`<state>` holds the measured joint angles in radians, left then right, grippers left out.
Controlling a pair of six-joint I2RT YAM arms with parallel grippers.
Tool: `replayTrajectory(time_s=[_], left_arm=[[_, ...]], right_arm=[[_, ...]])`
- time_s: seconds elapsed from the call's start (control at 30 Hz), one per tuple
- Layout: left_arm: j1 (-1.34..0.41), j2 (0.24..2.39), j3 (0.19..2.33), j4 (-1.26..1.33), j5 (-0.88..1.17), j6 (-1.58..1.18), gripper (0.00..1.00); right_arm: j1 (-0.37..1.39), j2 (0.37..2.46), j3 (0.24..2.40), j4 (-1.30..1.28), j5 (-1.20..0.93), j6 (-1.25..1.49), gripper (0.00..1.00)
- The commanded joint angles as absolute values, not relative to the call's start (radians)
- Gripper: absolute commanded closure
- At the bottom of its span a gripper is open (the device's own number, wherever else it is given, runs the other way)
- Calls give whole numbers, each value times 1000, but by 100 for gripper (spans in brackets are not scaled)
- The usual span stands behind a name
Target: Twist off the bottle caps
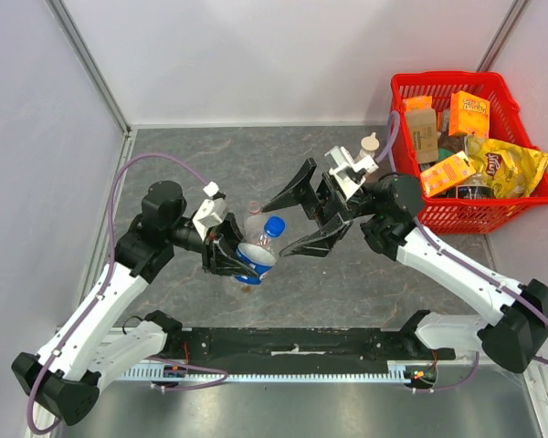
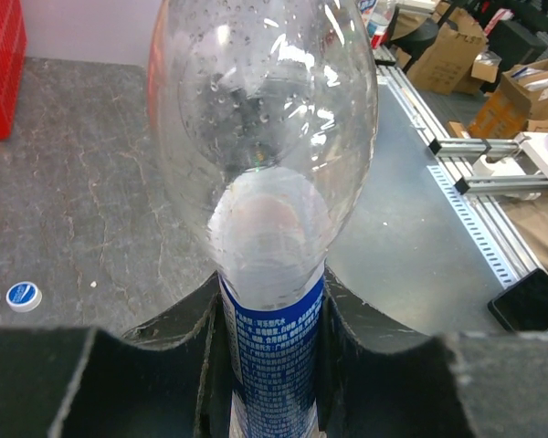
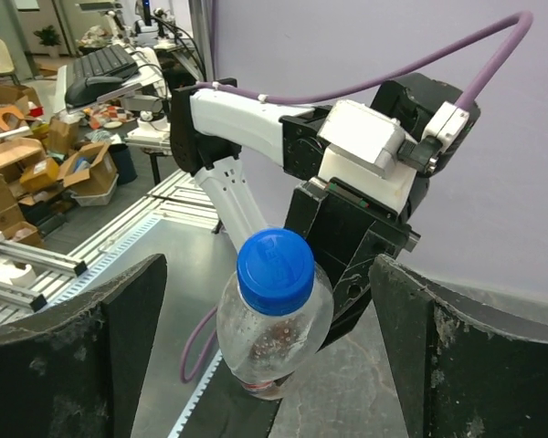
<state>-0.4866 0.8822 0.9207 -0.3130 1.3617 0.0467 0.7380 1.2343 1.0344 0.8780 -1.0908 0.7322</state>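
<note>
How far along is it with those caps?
Not done yet: one loose cap lies on the table. In hand: the left gripper clamps a blue-label bottle, its blue cap still on, between the fingers of the open right gripper. Left: that cap, maybe more.

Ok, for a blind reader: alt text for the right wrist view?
A round blue ribbed plastic cap tops a small clear plastic bottle, held by the left arm, between the open black fingers of the right gripper.

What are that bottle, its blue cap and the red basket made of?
The bottle looks like thin clear plastic, glossy: see-through, with bright highlights. The blue cap seems opaque plastic with a smooth sheen. The red basket is probably moulded plastic, judging by its uniform latticed walls.
</note>
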Motion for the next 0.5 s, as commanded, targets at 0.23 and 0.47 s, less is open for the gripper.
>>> replayTrajectory(time_s=[0.23, 0.47], left_arm=[[-485, 867, 962, -474, 1217, 212, 76], [-485, 850, 959, -512, 1066, 232, 76]], right_arm=[[739, 1105, 1057, 643, -913, 525, 2], [741, 1063, 1058, 476, -668, 443, 2]])
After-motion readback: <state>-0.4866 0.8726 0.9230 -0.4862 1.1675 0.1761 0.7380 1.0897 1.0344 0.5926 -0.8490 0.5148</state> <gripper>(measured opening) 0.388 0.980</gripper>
